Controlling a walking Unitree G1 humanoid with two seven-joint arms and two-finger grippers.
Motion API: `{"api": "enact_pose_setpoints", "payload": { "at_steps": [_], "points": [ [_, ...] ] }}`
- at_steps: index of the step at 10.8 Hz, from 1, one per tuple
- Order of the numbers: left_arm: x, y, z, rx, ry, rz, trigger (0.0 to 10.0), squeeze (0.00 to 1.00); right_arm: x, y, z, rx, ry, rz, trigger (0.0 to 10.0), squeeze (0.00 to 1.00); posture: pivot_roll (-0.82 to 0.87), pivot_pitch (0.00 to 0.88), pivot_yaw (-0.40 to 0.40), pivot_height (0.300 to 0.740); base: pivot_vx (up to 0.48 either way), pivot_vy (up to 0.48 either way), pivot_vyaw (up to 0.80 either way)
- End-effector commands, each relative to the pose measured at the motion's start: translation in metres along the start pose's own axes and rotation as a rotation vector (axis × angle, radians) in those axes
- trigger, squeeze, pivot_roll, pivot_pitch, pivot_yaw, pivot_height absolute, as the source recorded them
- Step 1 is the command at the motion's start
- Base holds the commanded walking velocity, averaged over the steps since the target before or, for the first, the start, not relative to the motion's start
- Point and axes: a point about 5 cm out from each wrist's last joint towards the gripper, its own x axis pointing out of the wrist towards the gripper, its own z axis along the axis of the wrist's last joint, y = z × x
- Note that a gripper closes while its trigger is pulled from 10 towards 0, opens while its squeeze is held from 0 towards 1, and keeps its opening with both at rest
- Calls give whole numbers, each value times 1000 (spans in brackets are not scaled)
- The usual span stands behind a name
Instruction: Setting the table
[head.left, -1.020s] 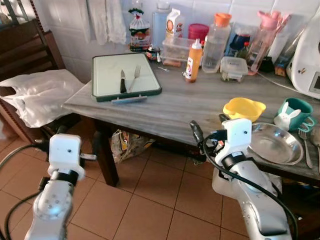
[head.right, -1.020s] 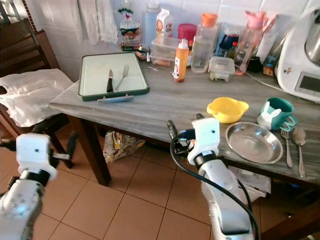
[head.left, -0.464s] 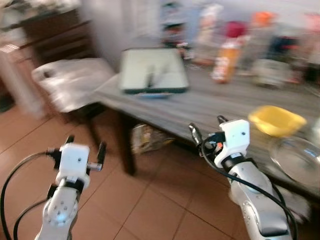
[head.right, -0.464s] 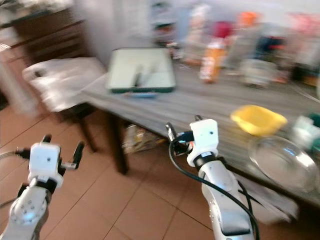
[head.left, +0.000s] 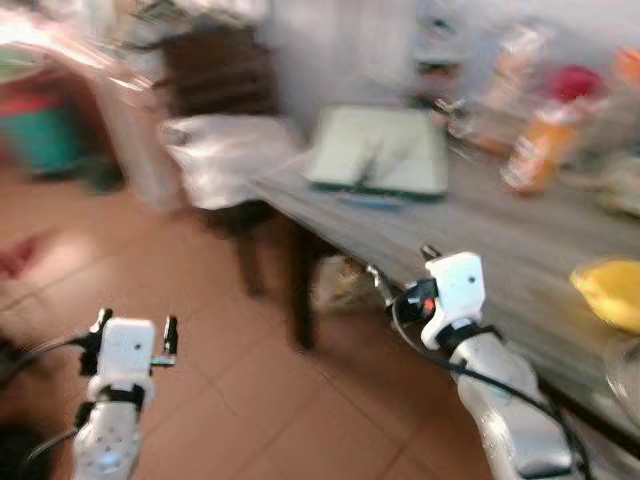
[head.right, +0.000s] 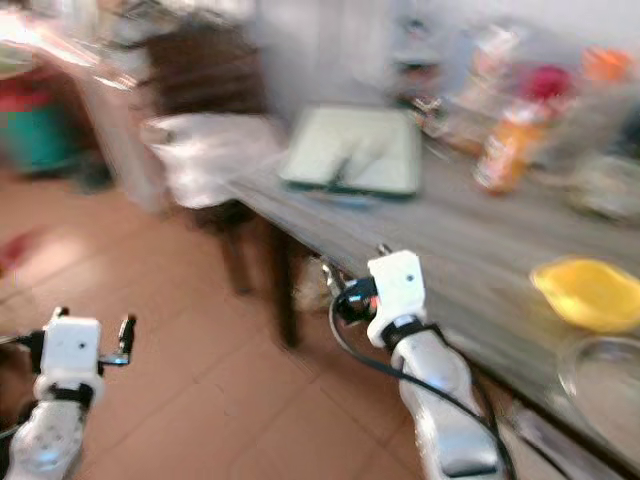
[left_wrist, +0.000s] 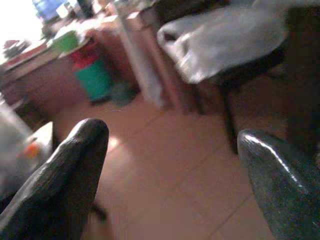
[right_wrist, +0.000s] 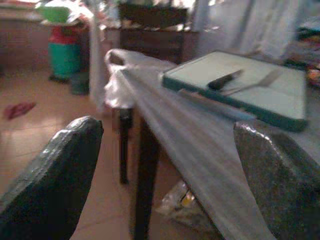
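Both sets of jaws stand spread, nothing between them. Left gripper (head.left: 131, 327) hangs low over the tiled floor (head.left: 200, 400), well apart from the table (head.left: 520, 240); ahead of its fingers (left_wrist: 65, 180) are a dark chair carrying a white plastic bag (left_wrist: 225, 40), and further off a green and red bin (left_wrist: 92, 75). Right gripper (head.left: 400, 272) is held at the table's near edge, by the table leg. Beyond its fingertips (right_wrist: 55, 175), on the tabletop, lies the green-rimmed cutting board (right_wrist: 250, 85), bearing a dark-handled knife (right_wrist: 225, 79) and a fork (right_wrist: 260, 82) side by side. To the right of the right gripper: yellow bowl (head.right: 588, 292), steel plate (head.right: 605, 385) just beside it. Head views heavily blurred; bottles at the table's back not resolvable.
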Motion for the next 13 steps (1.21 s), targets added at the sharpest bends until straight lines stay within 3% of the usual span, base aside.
{"api": "enact_pose_setpoints", "payload": {
  "at_steps": [1, 4, 7, 10, 11, 13],
  "points": [
    [1, 3, -2, 21, 1, 17, 10000, 0, 2, 4, 1, 0, -10, 19, 10000, 0, 130, 0, -3, 740, 0, 0, 800],
    [4, -4, -19, 10, 63, 24, 10000, 0, 4, 7, -5, -6, 11, 59, 10000, 0, 129, 0, -13, 740, 0, 0, 800],
    [11, -11, -42, -2, 140, -3, 10000, 0, 4, 7, -26, -7, 75, 82, 10000, 0, 133, 0, -18, 740, 0, 0, 800],
    [13, -36, -77, -115, 342, -145, 10000, 0, 6, -4, -66, -13, 203, 50, 10000, 0, 129, 0, -25, 740, 0, 0, 800],
    [8, -47, -95, -161, 487, -200, 10000, 0, 7, -12, -86, -3, 273, 7, 10000, 0, 127, 0, -21, 740, 0, 0, 587],
    [3, -54, -108, -174, 601, -245, 10000, 0, 1, -25, -119, 24, 414, -73, 10000, 0, 116, 0, -15, 740, 0, 0, 288]
  ]
}}
